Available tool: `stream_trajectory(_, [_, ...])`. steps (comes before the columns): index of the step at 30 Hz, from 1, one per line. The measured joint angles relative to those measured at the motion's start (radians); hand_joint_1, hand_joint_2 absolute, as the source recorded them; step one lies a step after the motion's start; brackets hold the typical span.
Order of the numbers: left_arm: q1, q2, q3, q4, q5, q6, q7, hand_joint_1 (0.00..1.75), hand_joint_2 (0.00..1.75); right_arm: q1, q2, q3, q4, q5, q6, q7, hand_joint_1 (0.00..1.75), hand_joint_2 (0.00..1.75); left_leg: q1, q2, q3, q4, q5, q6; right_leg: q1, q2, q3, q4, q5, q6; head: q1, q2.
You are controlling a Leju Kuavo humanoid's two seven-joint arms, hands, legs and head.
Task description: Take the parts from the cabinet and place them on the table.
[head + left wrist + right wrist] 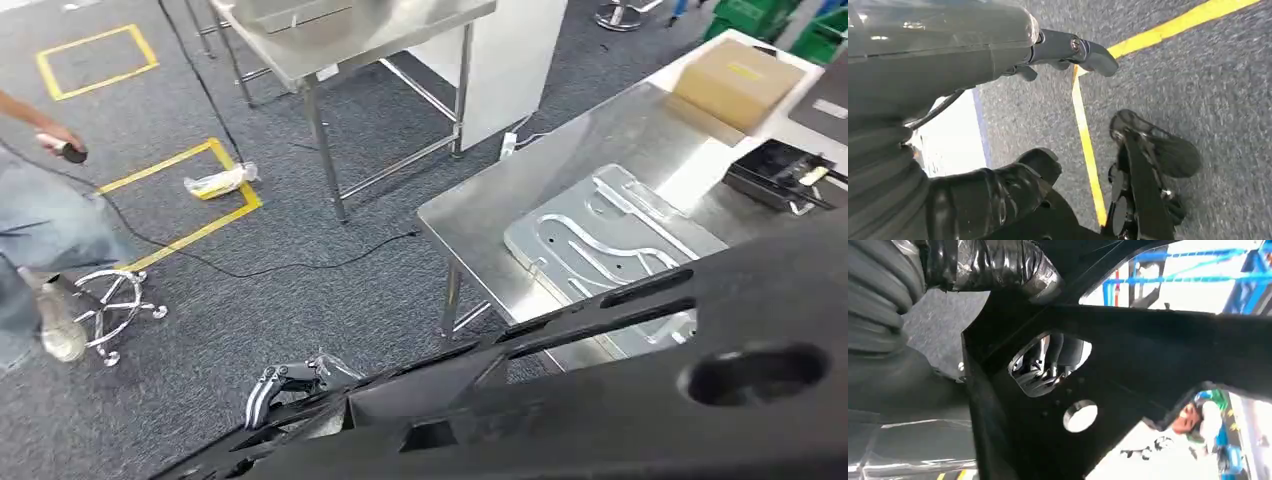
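Grey carpet floor (300,290) marked with yellow tape lies open between two stainless steel tables, the nearer steel table (560,170) carrying a pressed silver metal panel (610,245) close to its front edge. A long black plastic trim part (620,400) spans the foreground, overlapping that edge. The left hand (285,385) is open near its lower end; the right hand (978,265) grips the part.

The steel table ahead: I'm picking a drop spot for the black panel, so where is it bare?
On the steel table, the bare patch is the near-left corner, between its front edge and the grey moulded tray. A strip behind the tray reaches the cardboard box. Crowded: the right side, by the black fixture.
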Motion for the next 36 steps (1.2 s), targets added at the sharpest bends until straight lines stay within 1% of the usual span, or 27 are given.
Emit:
stream_trajectory(1, [0.000,0.001,0.000,0.000,0.000,0.000,0.000,0.00,1.75,0.000,0.000,-0.002,0.000,0.001,0.000,0.000,1.75,1.75,0.003,-0.015,0.039,-0.088,0.045,0.000,-0.002,0.011,0.000,0.007,-0.004,0.004,0.000,0.000])
stream_trajectory(2, [0.001,0.001,-0.002,0.000,0.000,0.000,0.000,0.00,1.75,0.000,0.000,-0.003,0.000,0.002,-0.002,0.003,1.75,1.75,0.007,-0.058,0.063,-0.138,0.041,0.003,-0.004,0.019,-0.004,0.012,-0.007,0.010,0.001,0.000])
stream_trajectory(3, [0.001,0.001,-0.003,0.000,0.000,0.000,0.000,0.00,1.75,0.000,0.003,-0.005,0.001,0.003,-0.004,0.005,1.75,1.75,0.001,-0.060,0.066,-0.152,0.039,0.010,0.002,0.030,-0.013,0.023,-0.010,0.016,0.000,0.000])
stream_trajectory(6, [-0.009,0.000,-0.008,0.000,0.000,0.000,-0.001,0.00,1.75,0.004,0.006,-0.011,0.002,0.010,-0.013,0.011,1.75,1.75,-0.005,-0.038,0.062,-0.146,0.044,0.030,-0.002,0.049,-0.018,0.011,0.001,0.035,0.000,0.000])
stream_trajectory(7, [-0.010,-0.003,-0.010,0.000,0.000,-0.001,-0.001,0.00,1.75,0.004,0.006,-0.015,0.002,0.011,-0.015,0.014,1.75,1.75,0.005,-0.025,0.064,-0.156,0.051,0.040,0.001,0.046,-0.021,0.015,-0.003,0.040,0.000,0.000])
stream_trajectory(8, [-0.009,-0.004,-0.013,0.000,0.000,-0.001,-0.001,0.00,1.75,0.004,0.006,-0.019,0.002,0.011,-0.016,0.014,1.75,1.75,0.004,-0.015,0.066,-0.160,0.053,0.046,0.003,-0.003,-0.024,0.030,-0.016,0.044,0.001,0.000])
stream_trajectory(9, [-0.008,-0.004,-0.016,0.000,0.000,-0.001,-0.002,0.00,1.75,0.001,0.006,-0.023,0.002,0.011,-0.016,0.015,1.75,1.75,0.002,-0.004,0.065,-0.160,0.053,0.055,0.003,-0.042,-0.050,0.083,-0.052,0.048,0.003,0.000])
stream_trajectory(11, [-0.004,-0.003,-0.021,0.000,0.000,-0.003,-0.002,0.00,1.75,0.003,0.006,-0.027,0.003,0.011,-0.016,0.015,1.75,1.75,-0.003,0.018,0.063,-0.160,0.051,0.059,-0.004,-0.060,-0.122,0.232,-0.121,0.053,0.003,0.000])
stream_trajectory(12, [-0.004,-0.002,-0.022,0.000,0.000,-0.003,-0.002,0.00,1.75,0.003,0.005,-0.029,0.005,0.011,-0.017,0.015,1.75,1.75,-0.003,0.033,0.062,-0.160,0.051,0.059,-0.006,-0.062,-0.155,0.298,-0.140,0.055,0.003,0.000])
stream_trajectory(13, [-0.004,-0.002,-0.023,0.000,0.000,-0.002,-0.002,0.00,1.75,0.004,0.005,-0.031,0.008,0.011,-0.017,0.015,1.75,1.75,-0.004,0.045,0.063,-0.160,0.050,0.059,-0.007,-0.063,-0.162,0.311,-0.132,0.056,0.003,0.000])
stream_trajectory(14, [-0.004,-0.003,-0.023,0.000,0.000,-0.002,-0.002,0.00,1.75,0.004,0.005,-0.033,0.010,0.011,-0.017,0.015,1.75,1.75,-0.004,0.056,0.064,-0.160,0.049,0.058,-0.008,-0.065,-0.145,0.276,-0.103,0.056,0.003,0.000])
stream_trajectory(16, [-0.006,-0.004,-0.023,0.000,0.000,-0.003,-0.002,0.00,1.75,0.004,0.005,-0.036,0.010,0.011,-0.017,0.016,1.75,1.75,-0.004,0.076,0.070,-0.160,0.045,0.054,-0.007,-0.086,-0.057,0.113,-0.022,0.047,0.003,0.000])
stream_trajectory(17, [-0.008,-0.007,-0.024,0.000,-0.001,-0.003,-0.002,0.00,1.75,0.003,0.005,-0.038,0.010,0.011,-0.017,0.016,1.75,1.75,-0.005,0.084,0.075,-0.160,0.042,0.051,0.002,-0.140,-0.009,0.018,-0.005,0.036,0.003,0.000])
stream_trajectory(18, [-0.007,-0.008,-0.024,0.000,-0.002,-0.003,-0.002,0.00,1.75,0.001,0.006,-0.038,0.010,0.011,-0.017,0.016,1.75,1.75,-0.011,0.093,0.075,-0.159,0.038,0.045,0.015,-0.150,-0.005,0.010,-0.013,0.031,0.003,0.000])
stream_trajectory(21, [-0.010,-0.010,-0.024,0.000,-0.003,-0.003,-0.002,0.00,1.75,0.003,0.006,-0.042,0.010,0.011,-0.018,0.016,1.75,1.75,-0.010,0.123,0.086,-0.166,0.037,0.028,0.019,-0.112,-0.014,0.008,-0.010,0.021,0.003,0.000])
stream_trajectory(22, [-0.013,-0.010,-0.024,0.000,-0.003,-0.003,-0.002,0.00,1.75,0.002,0.006,-0.044,0.010,0.011,-0.018,0.016,1.75,1.75,-0.012,0.133,0.093,-0.168,0.033,0.020,0.013,-0.098,-0.006,-0.005,-0.003,0.011,0.003,0.000])
stream_trajectory(23, [-0.014,-0.009,-0.025,0.000,-0.005,-0.003,-0.003,0.00,1.75,0.003,0.007,-0.046,0.010,0.011,-0.018,0.018,1.75,1.75,-0.003,0.094,0.091,-0.154,0.021,0.015,0.006,-0.089,0.003,-0.015,0.004,0.007,0.003,0.000])
stream_trajectory(24, [-0.013,-0.009,-0.025,0.000,-0.005,-0.003,-0.005,0.00,1.75,-0.001,0.008,-0.049,0.010,0.011,-0.019,0.019,1.75,1.75,-0.004,0.046,0.071,-0.115,-0.008,0.014,0.001,-0.081,0.004,-0.020,0.007,0.000,0.003,0.000])
stream_trajectory(25, [-0.010,-0.009,-0.026,0.000,-0.005,-0.003,-0.006,0.00,1.75,-0.005,0.009,-0.051,0.010,0.010,-0.020,0.019,1.75,1.75,-0.004,0.020,0.037,-0.044,-0.048,0.012,0.000,-0.069,0.002,-0.020,0.008,-0.002,0.002,0.000])
stream_trajectory(27, [-0.008,-0.009,-0.028,0.000,-0.005,-0.004,-0.006,0.00,1.75,-0.004,0.008,-0.058,0.012,0.009,-0.022,0.021,1.75,1.75,-0.004,0.007,-0.037,0.104,-0.107,0.007,0.001,-0.044,0.001,-0.018,0.008,-0.004,0.002,0.000])
stream_trajectory(28, [-0.007,-0.010,-0.029,0.000,-0.005,-0.004,-0.006,0.00,1.75,-0.004,0.008,-0.062,0.014,0.009,-0.024,0.022,1.75,1.75,-0.004,0.007,-0.055,0.134,-0.101,0.006,0.001,-0.028,0.000,-0.015,0.008,-0.004,0.002,0.000])
stream_trajectory(29, [-0.006,-0.010,-0.030,0.000,-0.004,-0.004,-0.006,0.00,1.75,-0.004,0.008,-0.066,0.016,0.009,-0.025,0.023,1.75,1.75,-0.003,0.007,-0.049,0.113,-0.073,0.005,0.000,-0.014,0.001,-0.012,0.006,-0.003,0.002,0.000])
stream_trajectory(30, [-0.006,-0.009,-0.031,0.000,-0.004,-0.004,-0.006,0.00,1.75,-0.004,0.008,-0.069,0.016,0.009,-0.027,0.023,1.75,1.75,-0.002,0.004,-0.026,0.054,-0.029,0.005,-0.002,0.002,0.000,-0.007,0.004,-0.001,0.002,0.000])
stream_trajectory(31, [-0.006,-0.009,-0.031,0.000,-0.004,-0.004,-0.006,0.00,1.75,-0.005,0.008,-0.072,0.016,0.009,-0.029,0.024,1.75,1.75,0.001,-0.005,0.016,-0.041,0.026,0.004,-0.004,0.017,0.001,0.000,0.001,0.005,0.002,0.000])
stream_trajectory(32, [-0.006,-0.008,-0.031,0.000,-0.004,-0.004,-0.006,0.00,1.75,-0.005,0.008,-0.074,0.016,0.009,-0.031,0.023,1.75,1.75,0.007,-0.039,0.050,-0.125,0.060,0.003,-0.006,0.028,-0.001,0.008,-0.005,0.011,0.002,0.000])
stream_trajectory(33, [-0.003,-0.009,-0.032,0.000,-0.004,-0.004,-0.006,0.00,1.75,-0.006,0.008,-0.076,0.017,0.009,-0.031,0.023,1.75,1.75,0.006,-0.081,0.059,-0.142,0.038,0.003,0.000,0.036,-0.010,0.017,-0.009,0.018,0.002,0.000])
stream_trajectory(36, [-0.011,-0.009,-0.035,0.000,-0.005,-0.004,-0.006,0.00,1.75,-0.006,0.008,-0.080,0.016,0.009,-0.031,0.024,1.75,1.75,-0.001,-0.059,0.059,-0.141,0.042,0.022,-0.005,0.063,-0.019,0.015,-0.001,0.034,0.002,0.000])
